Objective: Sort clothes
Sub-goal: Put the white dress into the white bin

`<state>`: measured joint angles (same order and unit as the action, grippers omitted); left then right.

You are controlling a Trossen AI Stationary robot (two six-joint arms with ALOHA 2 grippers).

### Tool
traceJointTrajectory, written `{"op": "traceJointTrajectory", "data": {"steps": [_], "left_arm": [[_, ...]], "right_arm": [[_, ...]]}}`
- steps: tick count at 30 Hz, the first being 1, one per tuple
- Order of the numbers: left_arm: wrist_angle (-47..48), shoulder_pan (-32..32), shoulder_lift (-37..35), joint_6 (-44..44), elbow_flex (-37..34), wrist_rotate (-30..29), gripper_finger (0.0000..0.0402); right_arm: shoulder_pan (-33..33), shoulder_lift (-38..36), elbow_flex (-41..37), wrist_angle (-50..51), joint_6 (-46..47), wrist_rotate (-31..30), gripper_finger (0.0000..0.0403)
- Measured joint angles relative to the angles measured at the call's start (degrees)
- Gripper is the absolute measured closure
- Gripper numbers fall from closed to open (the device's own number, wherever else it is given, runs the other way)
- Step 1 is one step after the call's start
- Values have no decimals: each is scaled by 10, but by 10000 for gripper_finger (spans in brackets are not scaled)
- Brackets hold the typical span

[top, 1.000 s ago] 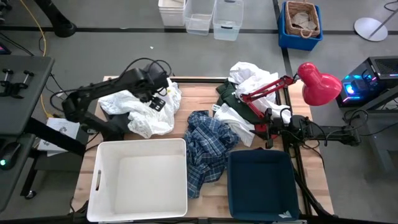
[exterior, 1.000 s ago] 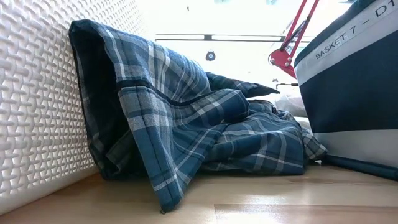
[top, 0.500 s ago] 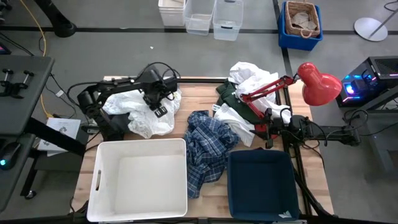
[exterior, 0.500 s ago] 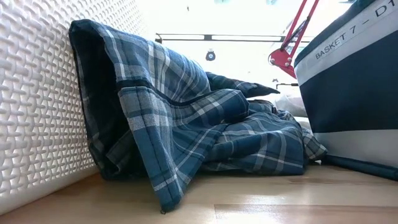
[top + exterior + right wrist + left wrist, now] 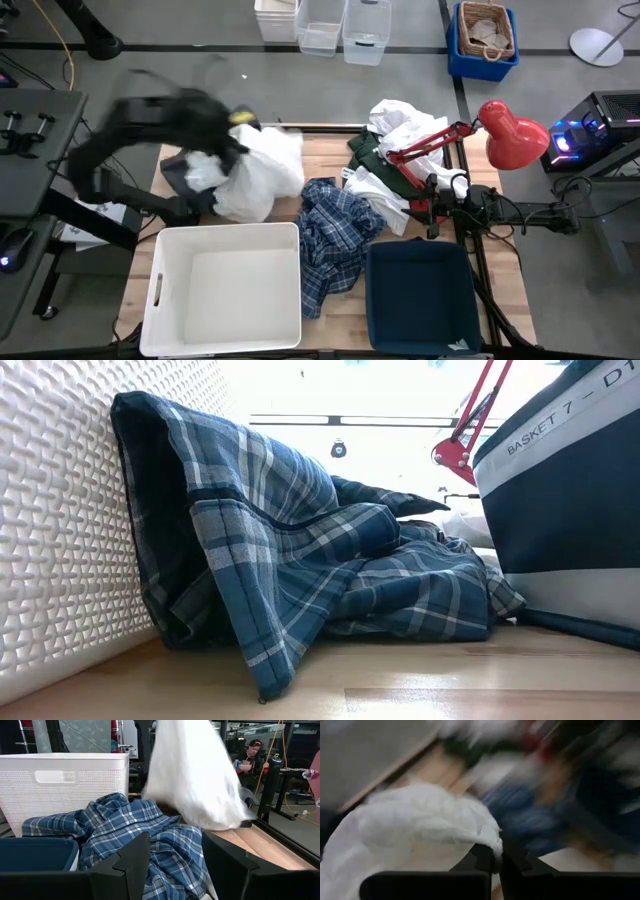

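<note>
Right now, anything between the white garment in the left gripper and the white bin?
Nothing visible. The left gripper is shut on the white garment, lifted above the table's far left part. The white bin sits just in front of it, open and empty; the plaid shirt lies beside it.

Low view: navy bin (image 5: 560,510) carries dark lettering on a pale band of its side wall, reading "BASKET 7 - D1"; the last characters run off the picture's edge, so the string may be cut short. The lettering slants upward along the wall, above a white band. No other writing legible: nothing readable on the white bin (image 5: 60,500), the plaid shirt (image 5: 300,550), or in the high view and the wrist views.
</note>
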<state>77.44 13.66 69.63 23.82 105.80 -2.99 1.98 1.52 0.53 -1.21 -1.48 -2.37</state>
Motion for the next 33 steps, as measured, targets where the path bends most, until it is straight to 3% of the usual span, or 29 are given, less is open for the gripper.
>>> {"op": "traceJointTrajectory", "data": {"steps": [3,6,9,12,16,20,25,30,33], "left_arm": [[-58,-62,-26,20,89,50,400],[-212,-140,-40,12,158,122,401],[-376,-209,-44,0,205,168,401],[-436,-251,-43,-14,232,195,401],[-347,-267,-40,19,234,183,401],[-165,-270,-15,114,233,170,401],[148,-269,17,162,229,25,401],[28,-269,23,99,148,-8,401],[90,-268,29,106,138,-36,401]], "right_arm": [[0,0,0,0,0,0,224],[0,0,0,0,0,0,224],[0,0,0,0,0,0,224],[0,0,0,0,0,0,224],[0,0,0,0,0,0,224],[0,0,0,0,0,0,224],[0,0,0,0,0,0,224],[0,1,0,0,0,0,224],[0,0,0,0,0,0,224]]}}
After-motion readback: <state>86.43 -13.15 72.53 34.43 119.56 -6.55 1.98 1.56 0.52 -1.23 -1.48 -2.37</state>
